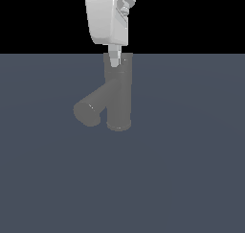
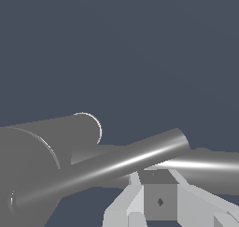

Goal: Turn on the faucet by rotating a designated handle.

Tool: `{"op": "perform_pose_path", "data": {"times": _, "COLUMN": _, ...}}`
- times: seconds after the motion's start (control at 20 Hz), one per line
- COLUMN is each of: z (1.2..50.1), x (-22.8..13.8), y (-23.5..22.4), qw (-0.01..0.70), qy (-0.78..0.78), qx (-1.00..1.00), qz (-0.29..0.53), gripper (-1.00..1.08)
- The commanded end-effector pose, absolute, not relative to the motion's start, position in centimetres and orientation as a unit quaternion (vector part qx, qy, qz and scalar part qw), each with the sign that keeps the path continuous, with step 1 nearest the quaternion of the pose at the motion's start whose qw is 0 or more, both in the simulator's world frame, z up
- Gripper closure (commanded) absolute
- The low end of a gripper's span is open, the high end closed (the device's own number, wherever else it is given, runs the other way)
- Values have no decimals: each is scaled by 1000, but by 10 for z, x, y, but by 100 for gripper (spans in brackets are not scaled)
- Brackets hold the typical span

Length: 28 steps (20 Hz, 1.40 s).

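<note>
faucet [image 1: 118, 95] stands upright on the dark blue-grey desk [image 1: 191, 169], near the middle of the exterior view. body is a dull grey cylinder. a thick tube spout [image 1: 91, 108] branches off its lower half and slants down toward the exterior view's left, with its round open end facing the camera just above the desk surface.

white arm housing [image 1: 107, 16] hangs straight above the faucet. the claw [image 1: 115, 59] points down at the top of the cylinder, and its pale fingertips overlap the upper rim in the exterior view. contact with the rim cannot be confirmed from that angle.

handle [image 2: 116, 163] is not distinguishable in the exterior view, where the claw covers the top of the faucet. in the wrist view it shows as a slim bright-streaked rod running out from the round top cap [image 2: 28, 174]. the spout shows beyond it as a wider tube with a pale-rimmed end [image 2: 91, 125].

claw fingers [image 2: 126, 205] show as light grey blocks close beside the rod in the wrist view. one sits at each side of a darker central block, with the rod passing in front of them. whether they press on the handle or stand apart from it cannot be told, so the claw's state is undetermined.
</note>
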<state>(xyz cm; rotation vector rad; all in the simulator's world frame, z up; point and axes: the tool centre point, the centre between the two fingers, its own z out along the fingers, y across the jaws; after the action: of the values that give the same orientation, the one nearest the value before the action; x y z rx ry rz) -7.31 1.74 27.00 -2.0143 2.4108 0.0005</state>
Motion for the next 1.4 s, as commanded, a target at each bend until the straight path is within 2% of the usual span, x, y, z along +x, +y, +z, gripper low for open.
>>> {"op": "perform_pose_path", "data": {"times": 0.0, "z": 270, "x": -68, "y": -1, "qw": 0, "qy": 774, "qx": -633, "qz": -1, "gripper": 108}}
{"op": "perform_pose_path", "data": {"times": 1.35, "z": 270, "x": -25, "y": -84, "qw": 0, "qy": 785, "qx": -619, "qz": 0, "gripper": 108}}
